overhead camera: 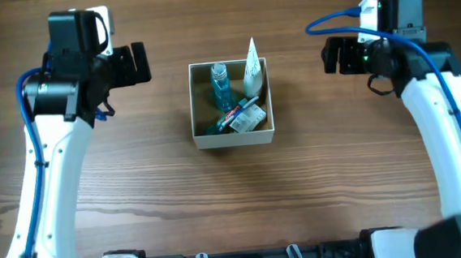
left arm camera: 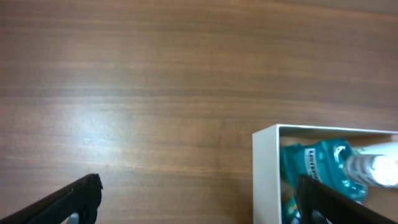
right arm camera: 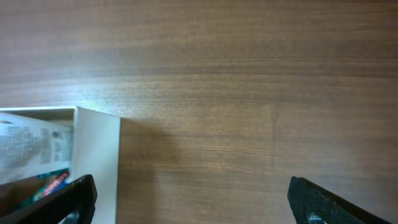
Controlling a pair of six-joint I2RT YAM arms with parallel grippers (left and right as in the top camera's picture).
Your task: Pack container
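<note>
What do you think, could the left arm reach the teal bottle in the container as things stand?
Probably yes: the left gripper is open and empty, nothing lies between it and the container, and the teal bottle sits uncovered on that side.

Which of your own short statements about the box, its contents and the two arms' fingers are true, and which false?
1. The box holds a blue bottle. True.
2. The white tube lies outside the box. False: it stands inside, at a far corner.
3. The left fingers and right fingers are open and empty. True.
4. The left fingers grip the box wall. False: they are clear of it, off to its side.
</note>
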